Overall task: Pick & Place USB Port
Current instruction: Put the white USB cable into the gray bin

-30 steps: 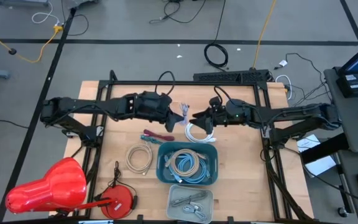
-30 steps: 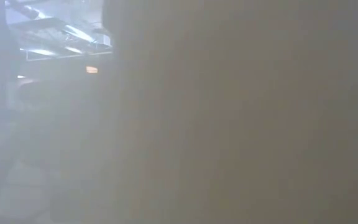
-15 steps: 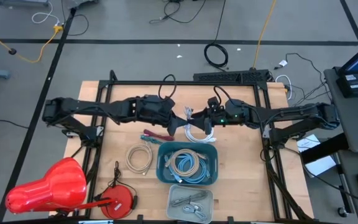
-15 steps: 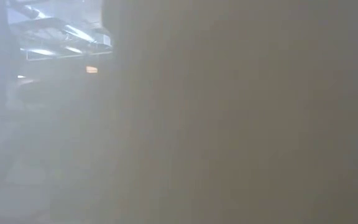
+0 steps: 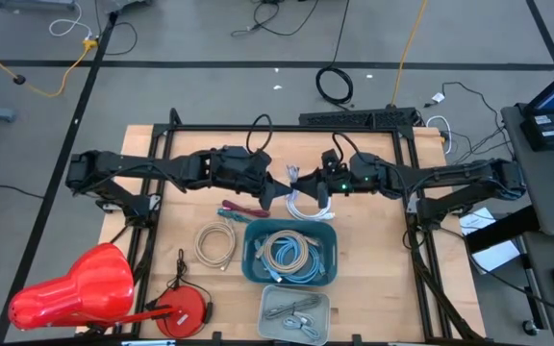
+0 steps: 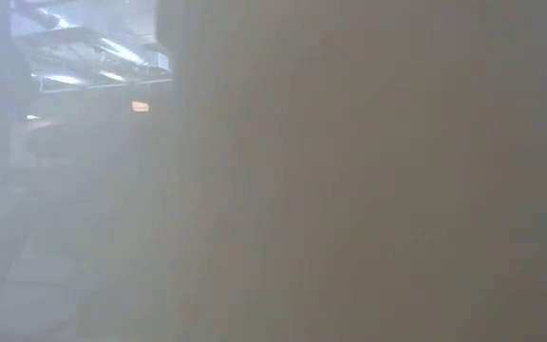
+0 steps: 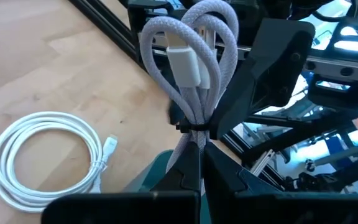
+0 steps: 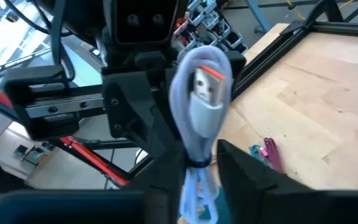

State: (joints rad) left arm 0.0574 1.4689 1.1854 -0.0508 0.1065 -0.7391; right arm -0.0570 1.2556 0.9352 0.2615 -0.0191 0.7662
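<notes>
A bundled pale lilac USB cable [image 7: 188, 81] [image 8: 201, 93], tied at its waist, is held up in the air over the table's middle [image 5: 291, 176]; its plug end points up in both wrist views. My left gripper [image 7: 199, 163] is shut on the bundle's lower end. Coming from the opposite side, my right gripper [image 8: 197, 165] has its fingers closed in on both sides of the bundle, and it shows as dark fingers behind the loops in the left wrist view. The low view is fogged and shows nothing of this. My left gripper pinches the bundle just below its tie [image 7: 194, 134] between both fingers, coming level from the table's left. The loops and the plug [image 7: 185, 65] stand up past the fingertips, lifted clear of the table. My right gripper flanks the bundle at the tie [image 8: 197, 163], one finger [image 8: 166, 168] against its side, coming level from the table's right. The fingers lie across the bundle, with the plug [image 8: 205, 87] standing above them. Whether the other finger [image 8: 241, 165] touches, I cannot tell.
On the table below lies a coiled white cable [image 5: 302, 204] [image 7: 42, 155]. A teal bin [image 5: 252, 252] full of cables, a clear tray [image 5: 294, 312], a beige coil [image 5: 216, 243] and a pink-teal piece [image 5: 243, 210] sit nearer. Red objects [image 5: 75, 288] stand at the near left corner.
My left gripper has carried the bundle a little toward the table's right, up to my right gripper, which has hardly moved. The bundle stays upright and clear of the table.
</notes>
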